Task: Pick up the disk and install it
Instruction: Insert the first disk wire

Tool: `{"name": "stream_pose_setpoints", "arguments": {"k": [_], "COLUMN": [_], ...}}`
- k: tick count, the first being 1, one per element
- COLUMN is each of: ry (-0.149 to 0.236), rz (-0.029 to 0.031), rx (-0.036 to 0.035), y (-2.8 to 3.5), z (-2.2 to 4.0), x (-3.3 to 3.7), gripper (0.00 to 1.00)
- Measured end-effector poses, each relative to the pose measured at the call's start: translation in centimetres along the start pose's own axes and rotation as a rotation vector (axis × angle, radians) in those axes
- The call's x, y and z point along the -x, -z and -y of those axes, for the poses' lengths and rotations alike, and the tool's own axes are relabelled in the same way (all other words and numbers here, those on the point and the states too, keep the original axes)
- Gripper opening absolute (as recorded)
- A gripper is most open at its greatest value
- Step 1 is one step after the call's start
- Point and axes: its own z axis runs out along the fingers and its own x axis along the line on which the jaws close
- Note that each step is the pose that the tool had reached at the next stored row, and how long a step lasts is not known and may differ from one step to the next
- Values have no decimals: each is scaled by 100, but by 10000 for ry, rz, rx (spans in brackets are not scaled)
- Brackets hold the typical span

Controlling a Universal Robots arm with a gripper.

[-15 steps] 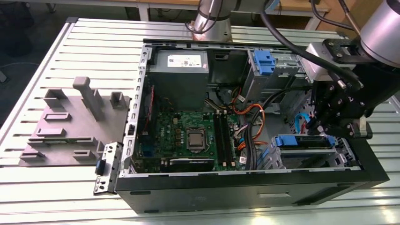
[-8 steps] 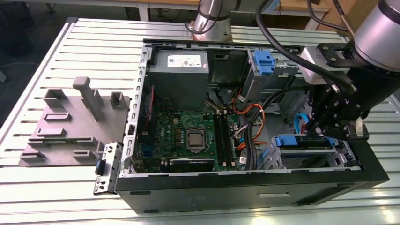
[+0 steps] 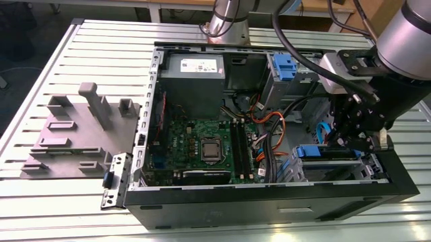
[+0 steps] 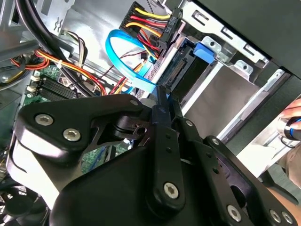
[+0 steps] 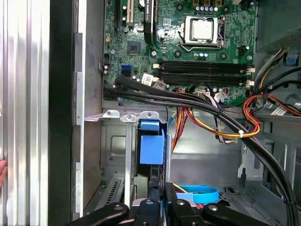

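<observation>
Exterior view: gripper (image 3: 346, 143) hanging inside computer case (image 3: 269, 194), just above disk (image 3: 316, 151) sitting in drive bay (image 3: 367, 169) at the exterior view's right.
Second wrist view: fingers (image 4: 161, 113) lying pressed together, tips just beside disk (image 4: 181, 70) end.
First wrist view: disk (image 5: 150, 146) standing edge-on in drive bay, gripper (image 5: 160, 190) just beside it.

White sticker (image 3: 200, 64) on power-supply box (image 3: 195, 91); print too small to read.
</observation>
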Motion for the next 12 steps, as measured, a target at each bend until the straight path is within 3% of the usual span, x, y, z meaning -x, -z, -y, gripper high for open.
{"name": "stream_pose_setpoints", "arguments": {"k": [12], "ry": [10], "rz": [2], "rx": [1], "y": [-8], "z": [7], "x": [0], "gripper": [16]}}
